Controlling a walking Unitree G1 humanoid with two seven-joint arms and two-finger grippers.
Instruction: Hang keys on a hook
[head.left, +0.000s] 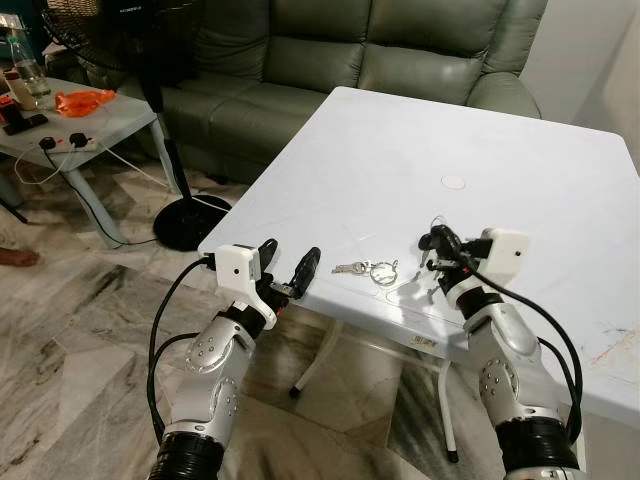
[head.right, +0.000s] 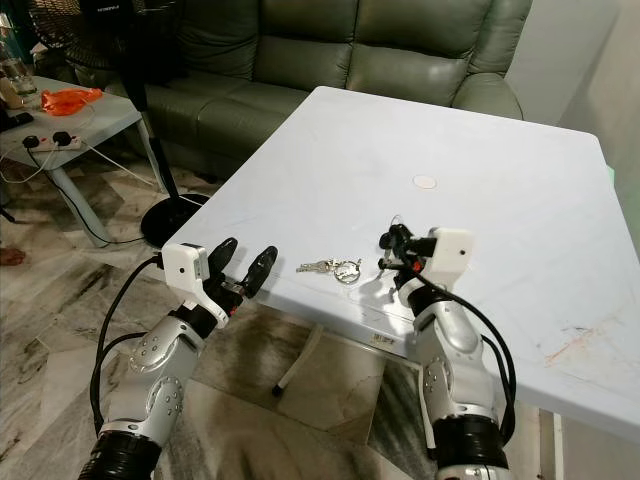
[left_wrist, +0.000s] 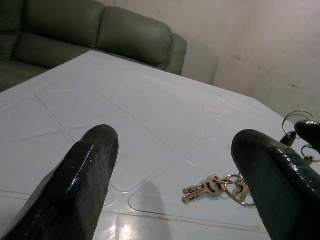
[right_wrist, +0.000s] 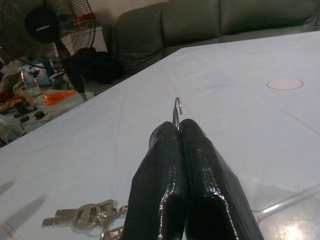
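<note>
A small bunch of silver keys (head.left: 368, 269) on a ring lies flat on the white table (head.left: 430, 140), close to its near edge. My left gripper (head.left: 290, 262) hovers open at the table's near-left corner, a short way left of the keys (left_wrist: 215, 186), pointing toward them. On the other side of the keys, my right gripper (head.left: 432, 245) is above the tabletop. It is shut on a thin metal ring (right_wrist: 176, 112), whose curved edge sticks up from between the fingertips. The keys (right_wrist: 85, 215) lie below and beside those fingers.
A small white disc (head.left: 453, 182) sits mid-table. A green sofa (head.left: 330, 60) stands behind the table. To the left are a black standing fan (head.left: 160, 120) and a low side table (head.left: 60, 135) with a power strip, a bottle and something orange. The floor is marble tile.
</note>
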